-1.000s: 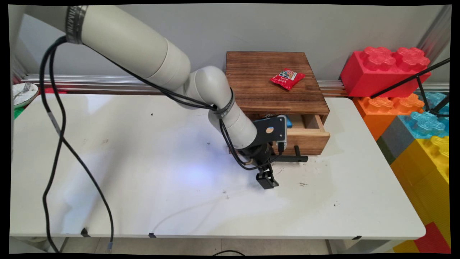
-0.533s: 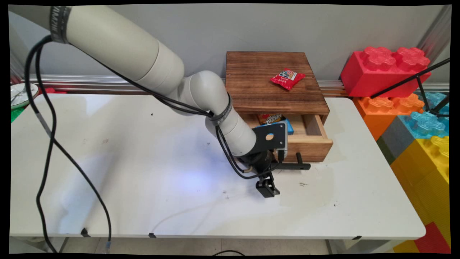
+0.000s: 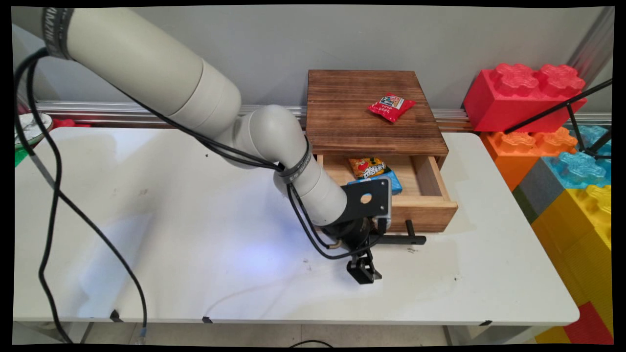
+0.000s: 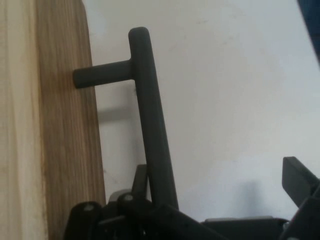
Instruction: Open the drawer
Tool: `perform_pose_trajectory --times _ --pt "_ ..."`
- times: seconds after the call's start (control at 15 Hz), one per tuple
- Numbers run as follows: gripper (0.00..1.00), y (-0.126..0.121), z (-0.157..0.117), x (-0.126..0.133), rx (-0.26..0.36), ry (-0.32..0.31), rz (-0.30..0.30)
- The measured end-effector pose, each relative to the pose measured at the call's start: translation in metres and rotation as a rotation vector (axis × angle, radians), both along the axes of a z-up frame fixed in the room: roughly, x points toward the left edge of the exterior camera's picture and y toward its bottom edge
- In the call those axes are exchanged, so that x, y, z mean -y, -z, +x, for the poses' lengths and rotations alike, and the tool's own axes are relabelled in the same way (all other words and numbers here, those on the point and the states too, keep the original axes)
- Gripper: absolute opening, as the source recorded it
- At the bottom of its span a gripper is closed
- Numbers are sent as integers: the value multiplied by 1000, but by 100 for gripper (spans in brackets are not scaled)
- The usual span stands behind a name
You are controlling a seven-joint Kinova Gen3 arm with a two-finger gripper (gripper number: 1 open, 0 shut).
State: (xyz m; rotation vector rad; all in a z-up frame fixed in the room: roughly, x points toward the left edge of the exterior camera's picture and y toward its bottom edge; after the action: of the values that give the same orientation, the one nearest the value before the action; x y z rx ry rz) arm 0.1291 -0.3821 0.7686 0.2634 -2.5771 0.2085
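Hand view is showing the gripper (image 4: 215, 200) hooking the drawer (image 3: 420, 205) by its black handle (image 4: 150, 120), fingers spread wide, one each side of the bar

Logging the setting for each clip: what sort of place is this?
Probably a robotics lab or test bench: a robot arm's gripper at a wooden drawer box on a white table, giant toy bricks stacked alongside.

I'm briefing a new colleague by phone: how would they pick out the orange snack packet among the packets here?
Find the dark wooden box against the wall at the table's far side; its drawer stands pulled open toward the camera. The orange snack packet lies inside that drawer, next to a blue packet. The only other packet, a red one, lies up on the box's top.
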Motion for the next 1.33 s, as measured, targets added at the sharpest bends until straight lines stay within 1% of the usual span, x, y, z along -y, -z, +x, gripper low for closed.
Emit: perform_pose_trajectory --times 0.6,1.33 --pt "100 -1 -13 -30 -28 -24 30" --pt "100 2 -27 -63 -48 -43 52"
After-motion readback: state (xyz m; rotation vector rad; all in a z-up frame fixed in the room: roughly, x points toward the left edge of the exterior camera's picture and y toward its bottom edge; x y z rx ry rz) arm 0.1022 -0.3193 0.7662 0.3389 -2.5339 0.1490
